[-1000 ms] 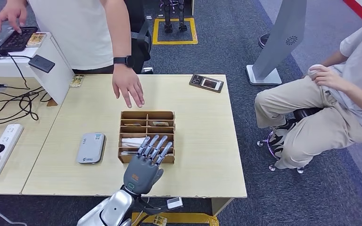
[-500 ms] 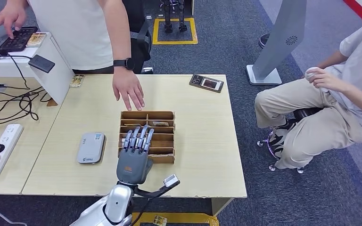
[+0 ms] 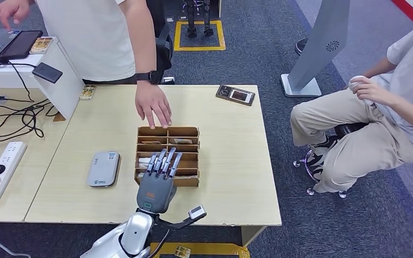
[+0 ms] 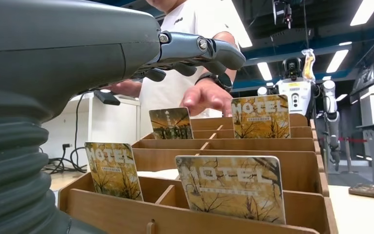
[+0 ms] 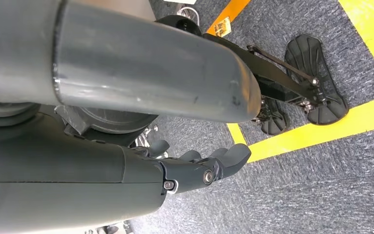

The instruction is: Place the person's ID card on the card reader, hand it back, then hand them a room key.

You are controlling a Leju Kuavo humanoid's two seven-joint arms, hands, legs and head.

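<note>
On the light wooden table [image 3: 236, 177], a compartmented wooden card box [image 3: 168, 156] is seen, in which room key cards [image 4: 233, 185] printed "MOTEL" are stood upright in separate slots. The left hand [image 3: 158, 180] is held over the near rows of the box, fingers [image 3: 164, 160] stretched forward and apart, nothing grasped; in the left wrist view the fingertips are seen above the cards without touching them. The card reader [image 3: 103, 168], a flat grey device, is laid just left of the box. No ID card can be made out. A person's hand [image 3: 153, 105] is held above the box's far edge. The right hand [image 5: 195, 168] is hung over grey carpet, fingers stretched open, nothing held.
</note>
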